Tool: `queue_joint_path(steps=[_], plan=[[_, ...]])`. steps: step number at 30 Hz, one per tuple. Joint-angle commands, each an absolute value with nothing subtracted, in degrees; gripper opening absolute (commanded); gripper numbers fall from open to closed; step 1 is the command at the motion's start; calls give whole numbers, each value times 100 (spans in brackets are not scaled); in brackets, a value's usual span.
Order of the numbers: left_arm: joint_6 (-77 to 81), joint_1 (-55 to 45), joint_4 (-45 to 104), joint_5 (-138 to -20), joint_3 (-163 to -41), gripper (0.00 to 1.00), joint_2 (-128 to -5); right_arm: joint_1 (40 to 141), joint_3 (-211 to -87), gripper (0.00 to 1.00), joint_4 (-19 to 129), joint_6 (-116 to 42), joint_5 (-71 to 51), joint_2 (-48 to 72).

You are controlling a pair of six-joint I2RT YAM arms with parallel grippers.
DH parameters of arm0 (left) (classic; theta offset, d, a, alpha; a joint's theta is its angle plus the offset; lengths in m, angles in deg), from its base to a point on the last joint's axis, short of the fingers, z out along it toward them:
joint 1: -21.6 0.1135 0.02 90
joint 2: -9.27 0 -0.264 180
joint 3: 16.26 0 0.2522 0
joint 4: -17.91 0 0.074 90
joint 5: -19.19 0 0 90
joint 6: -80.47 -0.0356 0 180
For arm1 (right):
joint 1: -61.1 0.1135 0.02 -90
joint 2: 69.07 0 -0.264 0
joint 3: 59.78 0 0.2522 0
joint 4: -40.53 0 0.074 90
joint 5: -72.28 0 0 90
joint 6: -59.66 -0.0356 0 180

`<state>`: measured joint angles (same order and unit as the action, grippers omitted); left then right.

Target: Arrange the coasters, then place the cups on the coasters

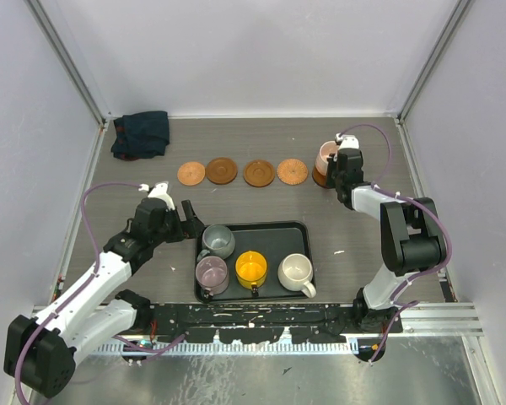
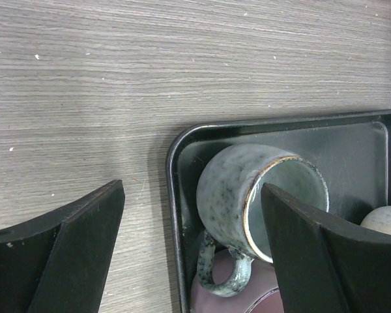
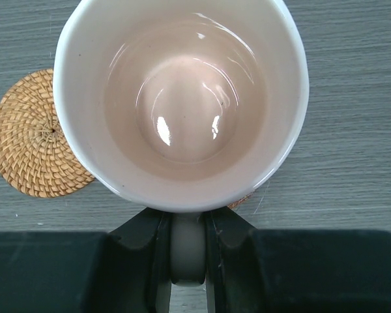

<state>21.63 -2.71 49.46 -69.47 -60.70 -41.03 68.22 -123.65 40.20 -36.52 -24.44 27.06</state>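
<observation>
Hiding nearly all of fifth coaster (image 1: 320, 180): pink cup (image 3: 182, 104).

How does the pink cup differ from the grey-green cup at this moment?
The pink cup is over the far-right coaster; the grey-green cup stands in the black tray. The right claw grips the pink cup's handle; the grey-green cup is free, with the open left claw near it. Both are upright handled mugs.
</observation>
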Motion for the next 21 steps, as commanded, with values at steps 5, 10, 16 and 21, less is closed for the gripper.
queue_joint_path(steps=[5,10,16,21], plan=[[2230,-292,4738,-6865,-6190,87,-3975,6805,-12718,1,3572,-3644,-2562,2479],[2234,-292,4753,-6861,-6168,87,-3935,6805,-12725,1,3642,-3667,-2587,2487],[2238,-292,4802,-6857,-6154,87,-3863,6801,-12727,1,3671,-3679,-2601,2497],[2238,-291,4818,-6849,-6151,87,-3841,6804,-12713,1,3676,-3683,-2647,2488]])
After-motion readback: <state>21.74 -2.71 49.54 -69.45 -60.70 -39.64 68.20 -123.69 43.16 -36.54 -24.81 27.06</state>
